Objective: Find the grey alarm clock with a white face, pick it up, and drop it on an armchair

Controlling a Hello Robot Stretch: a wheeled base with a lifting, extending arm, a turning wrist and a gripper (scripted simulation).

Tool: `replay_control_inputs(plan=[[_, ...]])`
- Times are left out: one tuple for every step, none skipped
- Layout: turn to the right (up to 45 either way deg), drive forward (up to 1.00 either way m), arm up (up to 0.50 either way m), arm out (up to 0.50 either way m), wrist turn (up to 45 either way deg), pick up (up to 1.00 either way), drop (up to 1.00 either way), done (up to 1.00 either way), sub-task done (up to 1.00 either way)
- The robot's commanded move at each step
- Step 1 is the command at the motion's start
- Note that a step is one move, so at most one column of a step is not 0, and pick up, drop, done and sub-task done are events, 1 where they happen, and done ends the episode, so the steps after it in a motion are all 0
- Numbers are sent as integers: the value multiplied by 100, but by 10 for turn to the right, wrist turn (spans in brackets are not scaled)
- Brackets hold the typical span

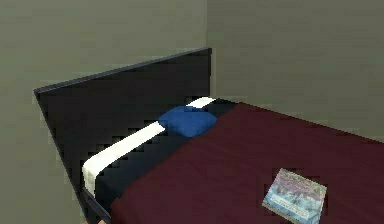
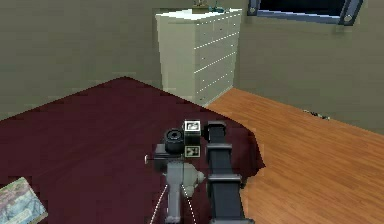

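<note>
No legible text anywhere.

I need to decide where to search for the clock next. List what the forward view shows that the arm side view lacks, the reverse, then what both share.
Forward view adds: a dark headboard, a blue pillow and a white sheet band at the head of the bed. Arm side view adds: a white dresser, wood floor, a dark window, and the arm with its tool. Shared: the dark red bed cover and a magazine lying on it.
</note>
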Motion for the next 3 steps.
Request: replay_control_inputs(plan=[[0, 0, 0, 0, 450, 0, 0, 0, 0], [0, 0, 0, 0, 450, 0, 0, 0, 0], [0, 0, 0, 0, 450, 0, 0, 0, 0]])
